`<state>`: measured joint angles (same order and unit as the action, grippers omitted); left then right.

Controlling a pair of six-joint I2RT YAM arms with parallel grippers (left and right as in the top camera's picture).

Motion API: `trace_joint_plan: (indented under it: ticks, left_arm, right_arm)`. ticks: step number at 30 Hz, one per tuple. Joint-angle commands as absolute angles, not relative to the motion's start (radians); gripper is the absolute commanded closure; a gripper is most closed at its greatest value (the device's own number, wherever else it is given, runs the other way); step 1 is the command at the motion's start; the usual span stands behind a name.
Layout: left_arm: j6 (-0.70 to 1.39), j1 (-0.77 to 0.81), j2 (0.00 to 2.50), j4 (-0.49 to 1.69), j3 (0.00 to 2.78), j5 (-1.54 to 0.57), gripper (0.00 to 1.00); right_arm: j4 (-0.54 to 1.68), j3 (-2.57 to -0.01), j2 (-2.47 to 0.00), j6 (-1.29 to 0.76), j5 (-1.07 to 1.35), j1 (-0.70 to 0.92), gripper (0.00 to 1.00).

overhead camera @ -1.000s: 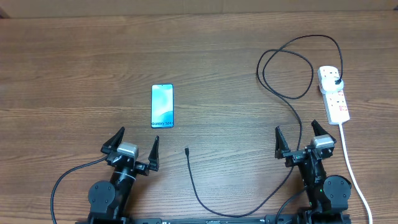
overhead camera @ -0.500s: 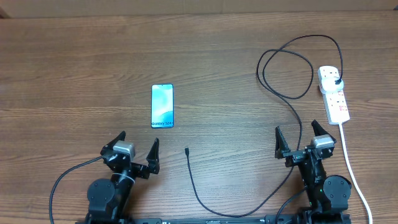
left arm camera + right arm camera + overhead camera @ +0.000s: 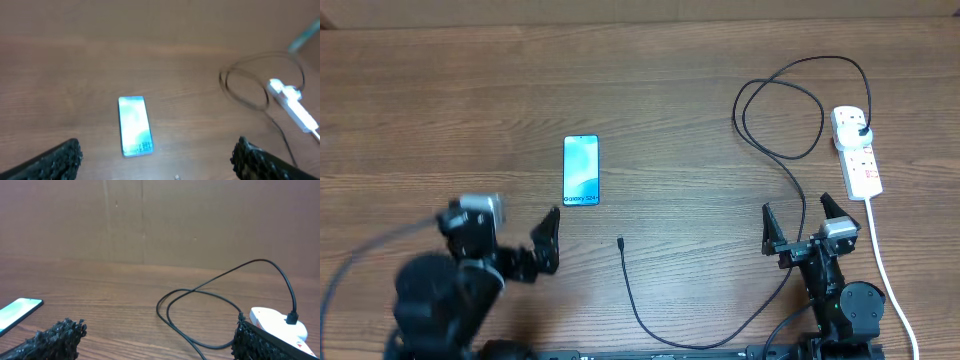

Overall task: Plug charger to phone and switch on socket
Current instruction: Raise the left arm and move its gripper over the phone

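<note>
The phone (image 3: 581, 170) lies flat on the wooden table, screen up; it also shows in the left wrist view (image 3: 134, 125) and at the left edge of the right wrist view (image 3: 17, 311). The black charger cable (image 3: 630, 290) runs from its small tip (image 3: 621, 241) below and to the right of the phone, loops at the right, and ends in a black plug (image 3: 861, 131) in the white socket strip (image 3: 857, 152). My left gripper (image 3: 505, 228) is open and empty, raised below and to the left of the phone. My right gripper (image 3: 798, 215) is open and empty, left of the socket.
The socket's thick white cord (image 3: 882, 262) runs down the right side past my right arm. The cable's big loop (image 3: 780, 110) lies on the table left of the socket. The table (image 3: 440, 90) is bare wood elsewhere.
My left arm has risen and swung to the left, and is blurred by motion. The right arm, phone, cable and socket have not moved.
</note>
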<state>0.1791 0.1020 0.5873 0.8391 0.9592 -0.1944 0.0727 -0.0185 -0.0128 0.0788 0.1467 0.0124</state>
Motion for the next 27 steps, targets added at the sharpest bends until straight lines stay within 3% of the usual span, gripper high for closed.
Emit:
trace_joint_plan:
  ticks: [1, 10, 18, 22, 27]
  left_arm:
    - [0.160, 0.090, 0.811, 0.949, 1.183, -0.237, 0.00]
    - [0.149, 0.092, 1.341, 1.319, 1.725, -0.233, 0.00]
    - [0.187, 0.092, 1.600, 1.311, 1.785, -0.289, 0.00]
    - [0.212, 0.093, 1.717, 1.322, 1.784, -0.294, 0.96]
    - [0.233, 0.110, 1.847, 1.346, 1.783, -0.293, 0.95]
  right_arm:
    - [0.070, -0.008, -0.002, 0.080, 0.148, 0.005, 0.00]
    - [0.070, -0.008, -0.002, 0.080, 0.148, 0.006, 0.00]
    - [0.070, -0.008, -0.002, 0.080, 0.148, 0.006, 0.00]
    - [0.070, -0.008, -0.002, 0.080, 0.148, 0.006, 0.00]
    - [0.070, -0.008, -0.002, 0.080, 0.148, 0.005, 0.00]
